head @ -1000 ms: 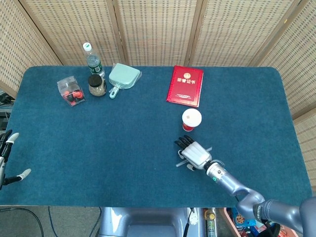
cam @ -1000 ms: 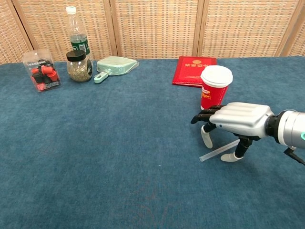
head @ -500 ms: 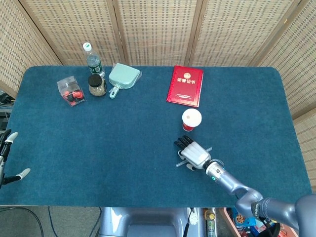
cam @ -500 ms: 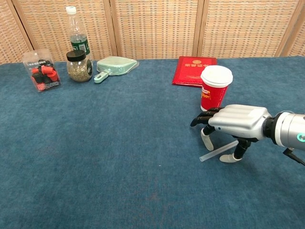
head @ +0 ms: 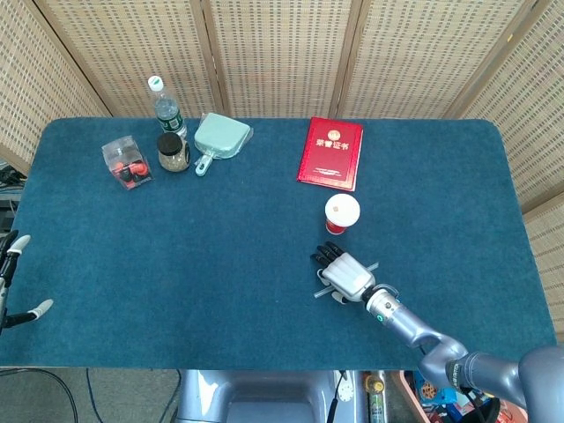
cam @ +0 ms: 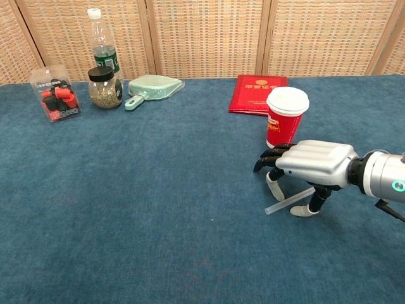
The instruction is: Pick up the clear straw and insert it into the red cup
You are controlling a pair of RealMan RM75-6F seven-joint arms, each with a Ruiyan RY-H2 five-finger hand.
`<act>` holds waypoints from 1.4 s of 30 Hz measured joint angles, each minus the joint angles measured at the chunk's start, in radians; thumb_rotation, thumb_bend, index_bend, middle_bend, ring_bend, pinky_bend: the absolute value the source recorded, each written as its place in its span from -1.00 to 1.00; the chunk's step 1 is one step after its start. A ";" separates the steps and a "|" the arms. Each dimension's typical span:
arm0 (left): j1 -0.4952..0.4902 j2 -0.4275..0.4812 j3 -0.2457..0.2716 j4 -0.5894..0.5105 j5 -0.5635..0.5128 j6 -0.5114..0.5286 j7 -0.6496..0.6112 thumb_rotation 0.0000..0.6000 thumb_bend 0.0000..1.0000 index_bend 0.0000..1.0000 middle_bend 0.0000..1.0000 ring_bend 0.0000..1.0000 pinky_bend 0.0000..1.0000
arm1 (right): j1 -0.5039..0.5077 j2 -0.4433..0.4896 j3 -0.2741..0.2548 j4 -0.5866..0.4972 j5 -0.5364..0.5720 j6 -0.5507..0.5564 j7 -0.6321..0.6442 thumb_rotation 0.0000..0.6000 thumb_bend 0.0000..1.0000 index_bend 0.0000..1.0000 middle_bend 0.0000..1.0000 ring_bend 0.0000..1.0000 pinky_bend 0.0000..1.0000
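Observation:
The clear straw (cam: 286, 203) (head: 320, 293) lies flat on the blue cloth, just in front of the red cup (cam: 285, 120) (head: 341, 215) with its white lid. My right hand (cam: 311, 162) (head: 346, 273) arches palm-down over the straw's right half and hides it. Its fingertips (cam: 274, 184) reach down on the far side and its thumb tip (cam: 309, 209) on the near side. The straw rests on the table, and I see no pinch on it. My left hand (head: 12, 284) hangs off the table's left edge, fingers apart and holding nothing.
A red booklet (head: 330, 152) lies behind the cup. At the back left stand a water bottle (head: 166, 106), a spice jar (head: 173, 152), a small green dustpan and a clear box (head: 126, 162) of small red and black items.
My right hand has sunk slightly and drawn a little closer over the straw. The straw and the cup have not moved.

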 measured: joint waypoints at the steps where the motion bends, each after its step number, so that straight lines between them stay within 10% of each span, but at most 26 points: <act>1: -0.001 0.000 0.000 0.001 0.000 -0.002 0.000 1.00 -0.85 -1.00 -1.00 -1.00 -1.00 | -0.001 -0.001 -0.003 0.003 -0.005 0.007 0.008 1.00 -0.21 0.34 -0.60 -1.00 -1.00; 42: 0.000 0.003 0.002 -0.002 0.002 -0.003 -0.008 1.00 -0.85 -1.00 -1.00 -1.00 -1.00 | 0.004 0.006 -0.025 -0.023 -0.043 0.103 0.069 1.00 -0.08 0.38 -0.58 -1.00 -1.00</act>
